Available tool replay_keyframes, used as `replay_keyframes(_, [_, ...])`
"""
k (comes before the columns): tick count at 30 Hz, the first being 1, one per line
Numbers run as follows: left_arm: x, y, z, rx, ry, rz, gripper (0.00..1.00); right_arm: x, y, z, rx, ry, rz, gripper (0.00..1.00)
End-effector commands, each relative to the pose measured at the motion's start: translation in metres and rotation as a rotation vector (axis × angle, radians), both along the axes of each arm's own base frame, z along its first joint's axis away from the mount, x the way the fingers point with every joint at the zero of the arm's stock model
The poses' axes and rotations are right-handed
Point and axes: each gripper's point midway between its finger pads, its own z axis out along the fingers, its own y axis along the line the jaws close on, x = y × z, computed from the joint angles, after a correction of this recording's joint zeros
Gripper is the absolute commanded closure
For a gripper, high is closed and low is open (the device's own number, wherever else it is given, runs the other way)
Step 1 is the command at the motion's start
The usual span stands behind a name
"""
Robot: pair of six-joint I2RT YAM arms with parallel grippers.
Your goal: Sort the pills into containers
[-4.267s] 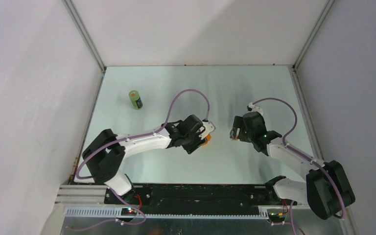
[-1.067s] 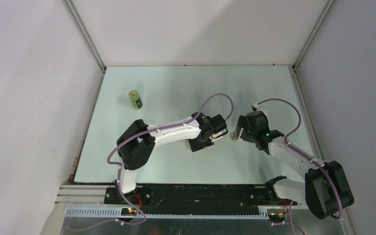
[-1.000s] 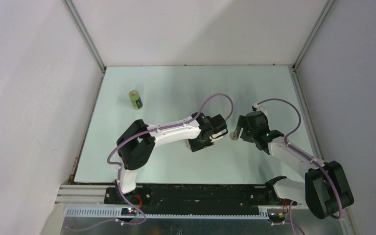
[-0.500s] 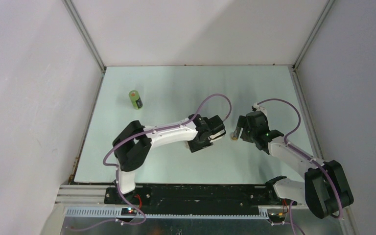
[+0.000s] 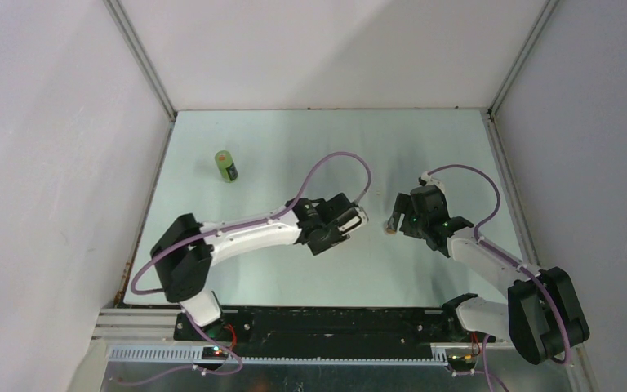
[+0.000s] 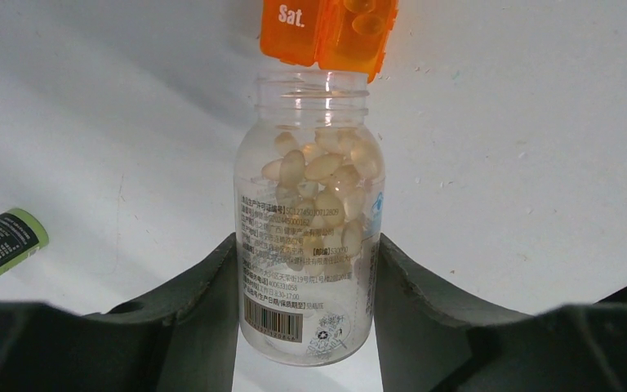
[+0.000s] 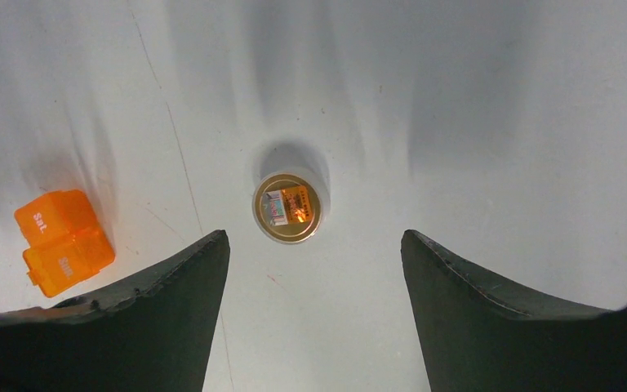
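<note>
Between the fingers of the left gripper (image 6: 304, 249) sits the clear bottle (image 6: 310, 122), clamped across its labelled body, capless and part-full of pale pills (image 6: 322, 167). Its open mouth points at the orange box (image 6: 326, 33) just beyond the rim (judged: lined up to tip pills into a day cell). The box, marked "Sat.", is cut off by the wrist view's top edge, so which recess is open, and whether mouth and box touch, I cannot tell. Right gripper (image 7: 314, 234) hangs with jaws wide and nothing between them, above a small gold-rimmed round container (image 7: 287, 207) on the table (image 7: 473, 98). Seen end-on, it could be cap or vial. Green bottle (image 5: 226, 166) stands well apart, far left. From overhead the left wrist hides the box.
</note>
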Motion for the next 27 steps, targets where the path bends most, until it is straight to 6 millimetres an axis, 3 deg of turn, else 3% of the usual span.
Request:
replay_keyframes(1, [0.01, -0.014, 0.043, -0.226, -0.131, 0.042, 1.0, 0.002, 0.006, 0.001, 0.019, -0.007, 0.032, 0.19])
replay_keyframes(4, [0.021, -0.021, 0.07, -0.395, -0.218, 0.075, 1.0, 0.002, 0.009, -0.001, 0.023, 0.002, 0.047, 0.19])
replay_keyframes(9, [0.03, -0.01, 0.11, -0.594, -0.355, 0.124, 1.0, 0.001, 0.014, -0.002, -0.016, 0.013, 0.078, 0.19])
replay_keyframes(13, [0.029, -0.006, 0.139, -0.728, -0.434, 0.126, 1.0, 0.002, 0.018, -0.006, -0.082, 0.035, 0.093, 0.19])
replay_keyframes(17, [0.027, 0.0, 0.18, -0.896, -0.529, 0.133, 1.0, 0.005, 0.021, -0.01, -0.159, 0.055, 0.098, 0.2])
replay_keyframes(23, [0.02, 0.027, 0.251, -1.194, -0.727, 0.179, 1.0, 0.012, 0.019, -0.018, -0.253, 0.103, 0.083, 0.32])
replay_keyframes(27, [0.02, 0.047, 0.265, -1.294, -0.822, 0.24, 1.0, 0.012, 0.02, -0.022, -0.29, 0.129, 0.098, 0.34])
